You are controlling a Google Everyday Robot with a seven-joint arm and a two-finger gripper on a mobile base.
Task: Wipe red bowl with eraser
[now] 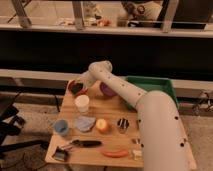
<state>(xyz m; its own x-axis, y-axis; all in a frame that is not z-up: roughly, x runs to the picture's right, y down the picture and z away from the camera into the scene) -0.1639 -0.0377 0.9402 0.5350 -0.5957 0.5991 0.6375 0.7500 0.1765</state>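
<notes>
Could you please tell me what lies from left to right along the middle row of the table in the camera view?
Small blue cup → blue pad → orange-yellow fruit → small dark striped cup. The gripper, shut, is farther back at the red bowl.

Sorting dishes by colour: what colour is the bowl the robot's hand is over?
Orange-red with a darker inside; the bowl sits under the hand in the camera view.
</notes>
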